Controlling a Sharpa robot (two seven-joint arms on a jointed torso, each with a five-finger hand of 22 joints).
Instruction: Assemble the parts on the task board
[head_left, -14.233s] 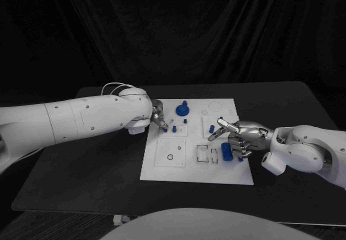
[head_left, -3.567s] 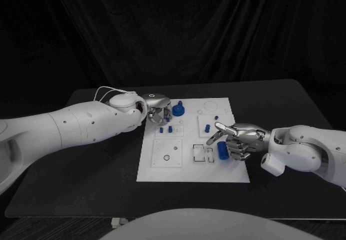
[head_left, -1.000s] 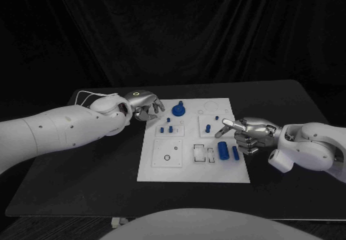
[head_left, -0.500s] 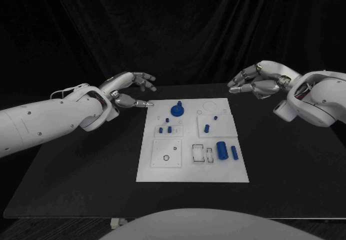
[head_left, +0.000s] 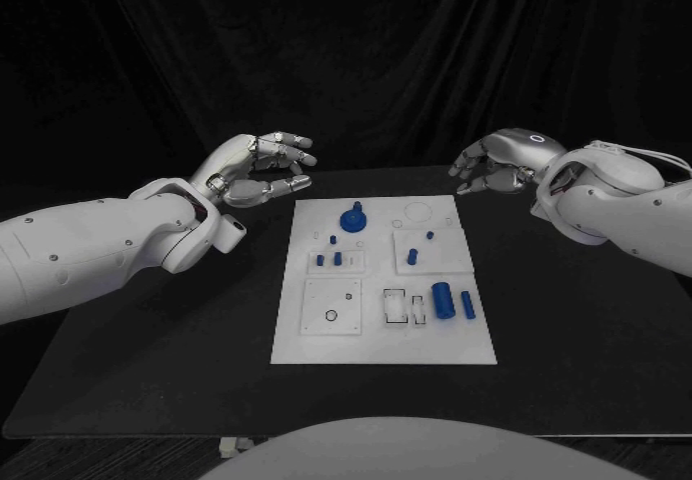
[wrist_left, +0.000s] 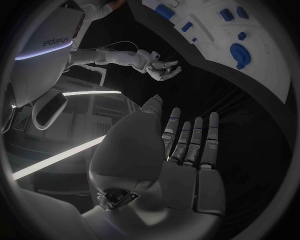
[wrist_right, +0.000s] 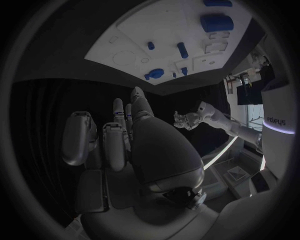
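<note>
On the black tabletop (head_left: 173, 350) nearest me lies the white task board (head_left: 325, 345), its blue parts (head_left: 444, 300) lying or standing across it, a knobbed piece (head_left: 353, 218) at its far end. Beyond it I have both hands raised off the board, holding nothing: the left hand (head_left: 260, 168) loosely spread beyond the far left corner, the right hand (head_left: 498, 165) loosely curled beyond the far right, which I judge gives my head camera an unobstructed look at the board.
</note>
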